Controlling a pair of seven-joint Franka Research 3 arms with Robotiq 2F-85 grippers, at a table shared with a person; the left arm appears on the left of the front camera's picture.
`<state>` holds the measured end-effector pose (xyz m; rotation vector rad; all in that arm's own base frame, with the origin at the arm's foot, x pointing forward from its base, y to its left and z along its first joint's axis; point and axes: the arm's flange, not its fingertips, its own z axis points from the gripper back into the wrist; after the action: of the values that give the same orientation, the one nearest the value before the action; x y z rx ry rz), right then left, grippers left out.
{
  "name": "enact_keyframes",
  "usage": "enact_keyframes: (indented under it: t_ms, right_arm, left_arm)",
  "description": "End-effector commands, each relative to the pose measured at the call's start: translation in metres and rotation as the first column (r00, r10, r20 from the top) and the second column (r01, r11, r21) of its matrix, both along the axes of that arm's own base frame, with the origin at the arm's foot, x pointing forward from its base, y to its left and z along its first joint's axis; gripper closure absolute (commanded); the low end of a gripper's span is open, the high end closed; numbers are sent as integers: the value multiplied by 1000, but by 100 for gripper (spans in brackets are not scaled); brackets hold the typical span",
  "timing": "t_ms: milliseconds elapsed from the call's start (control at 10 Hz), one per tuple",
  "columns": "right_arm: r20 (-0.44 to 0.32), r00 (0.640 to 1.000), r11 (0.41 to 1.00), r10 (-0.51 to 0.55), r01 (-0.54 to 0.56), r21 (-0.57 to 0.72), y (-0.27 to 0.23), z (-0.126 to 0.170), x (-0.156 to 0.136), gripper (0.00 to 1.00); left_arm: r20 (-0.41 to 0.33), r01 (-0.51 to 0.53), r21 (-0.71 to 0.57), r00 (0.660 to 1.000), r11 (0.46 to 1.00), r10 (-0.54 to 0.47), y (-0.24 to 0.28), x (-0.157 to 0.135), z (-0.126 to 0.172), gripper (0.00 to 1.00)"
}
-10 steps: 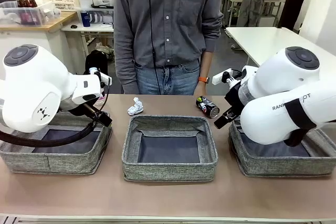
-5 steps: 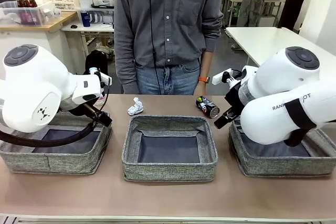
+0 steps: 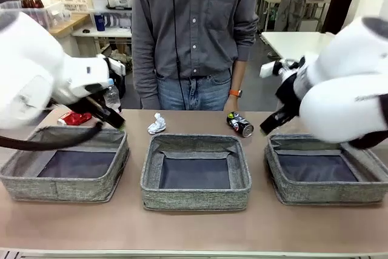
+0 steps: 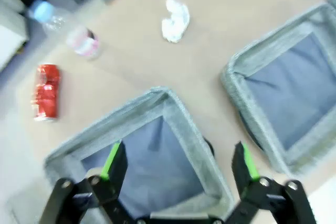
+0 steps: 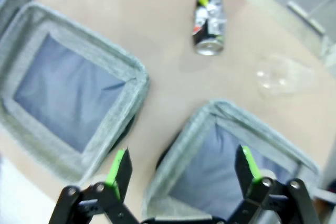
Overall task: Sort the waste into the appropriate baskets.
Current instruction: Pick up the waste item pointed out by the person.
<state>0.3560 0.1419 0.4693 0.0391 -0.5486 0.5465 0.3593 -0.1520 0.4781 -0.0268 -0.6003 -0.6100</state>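
Grey baskets (image 3: 195, 199) line the worktop's near edge, bare for sorting. Left pincer (image 4: 178, 153) and right pincer (image 5: 182, 156) hover above, spread wide, holding nothing.

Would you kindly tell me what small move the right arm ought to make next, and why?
Probably ease the right gripper forward and down toward the dark drink can. Its jaws stand open with nothing between them. It hangs over the right basket, and the can lies on its side on the table just beyond, with nothing in the way.
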Motion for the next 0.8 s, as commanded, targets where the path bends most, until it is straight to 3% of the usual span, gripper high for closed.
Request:
enact_keyframes:
  t_ms: [0,100,200,300,400,500,600,700]
  right_arm:
    - [95,994,998,-52,50,25,-21,60,-50,0]
    - [156,986,999,-53,50,20,-24,68,-66,0]
    - [42,999,999,-27,26,20,-12,41,-24,0]
    - [42,999,999,-27,26,20,-12,41,-24,0]
    - [108,993,999,-38,34,33,-23,79,-54,0]
    - [26,998,983,-54,48,178,-27,74,-49,0]
    - [-156,982,904,-105,160,396,-46,90,-49,0]
    - [-314,949,785,-9,201,585,-67,105,-56,0]
  left_arm:
    - [80,-49,42,996,998,45,12,-47,53,0]
    - [100,-76,68,993,995,69,13,-51,53,0]
    - [317,-288,246,926,925,204,10,-33,24,0]
    - [86,-32,32,996,999,29,15,-45,65,0]
    - [179,-94,111,981,989,73,17,-47,74,0]
    - [68,84,-11,994,996,-83,15,-47,71,0]
    - [-78,144,-258,983,955,-169,35,-50,78,0]
    - [-198,204,-456,926,866,-322,56,-53,78,0]
